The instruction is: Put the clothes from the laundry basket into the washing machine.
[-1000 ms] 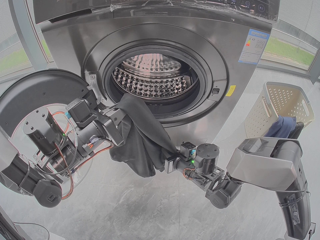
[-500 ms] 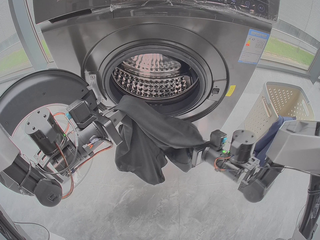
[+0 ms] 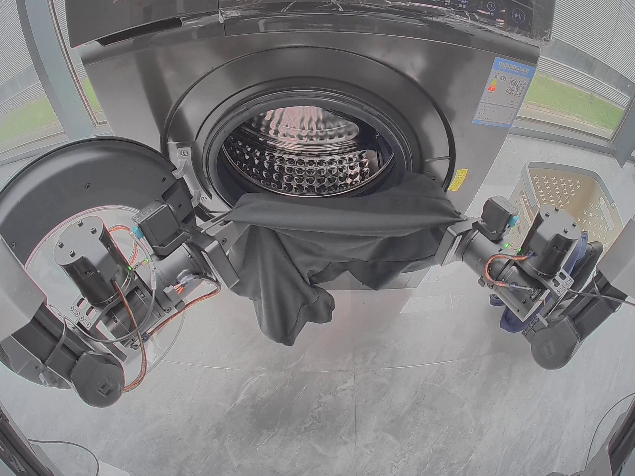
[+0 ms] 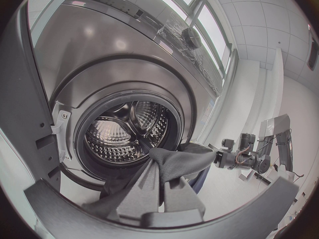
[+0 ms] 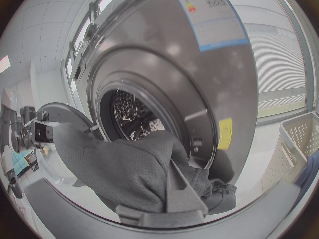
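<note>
One blue garment [image 5: 311, 174] in laundry basket [image 5: 298, 140]

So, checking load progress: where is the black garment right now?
In the head view the black garment is stretched between the left gripper and the right gripper, across the lower rim of the open washing machine, with its bulk hanging outside.
</note>
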### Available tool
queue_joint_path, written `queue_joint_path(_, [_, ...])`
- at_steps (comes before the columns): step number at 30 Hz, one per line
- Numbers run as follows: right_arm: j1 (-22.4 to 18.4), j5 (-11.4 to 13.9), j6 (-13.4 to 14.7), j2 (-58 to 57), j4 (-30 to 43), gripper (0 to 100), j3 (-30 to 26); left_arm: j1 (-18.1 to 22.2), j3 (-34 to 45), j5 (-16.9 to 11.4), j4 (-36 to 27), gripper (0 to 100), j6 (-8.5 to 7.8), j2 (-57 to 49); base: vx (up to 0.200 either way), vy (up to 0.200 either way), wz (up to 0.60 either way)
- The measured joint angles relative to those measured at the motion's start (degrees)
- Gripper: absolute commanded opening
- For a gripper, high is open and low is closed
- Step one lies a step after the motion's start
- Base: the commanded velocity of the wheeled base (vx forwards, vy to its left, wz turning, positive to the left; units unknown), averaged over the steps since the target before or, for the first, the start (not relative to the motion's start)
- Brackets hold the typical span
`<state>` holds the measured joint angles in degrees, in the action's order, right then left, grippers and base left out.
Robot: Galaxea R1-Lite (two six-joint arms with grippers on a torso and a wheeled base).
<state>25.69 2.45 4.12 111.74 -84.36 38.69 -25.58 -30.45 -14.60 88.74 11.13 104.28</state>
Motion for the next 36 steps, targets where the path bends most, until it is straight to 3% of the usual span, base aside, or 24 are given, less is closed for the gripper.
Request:
queue_joint_path(5, [-0.3,-2.3,0.1,-2.5,0.8,0,3.3,0.9,-0.2,0.0,0.0,0,0.02,0.2,0.000,0.000,0.00])
queue_joint_path(11, [-0.2,-4.4,1.2,-5.1,0.3,0,2.8,2.4,-0.7,0.5,0.0,0,0.02,0.0,0.000,0.000,0.00])
queue_joint_path(21, [0.7,-4.3,2.5,-6.4,-0.1,0,-0.2,3.1,-2.0,2.1,0.0,0,-0.05,-0.1,0.000,0.000,0.00])
queue_joint_path(36, [4.0,-4.8,3.4,-6.9,-1.0,0,2.3,2.9,0.9,1.5,0.0,0,-0.40,2.3,0.000,0.000,0.00])
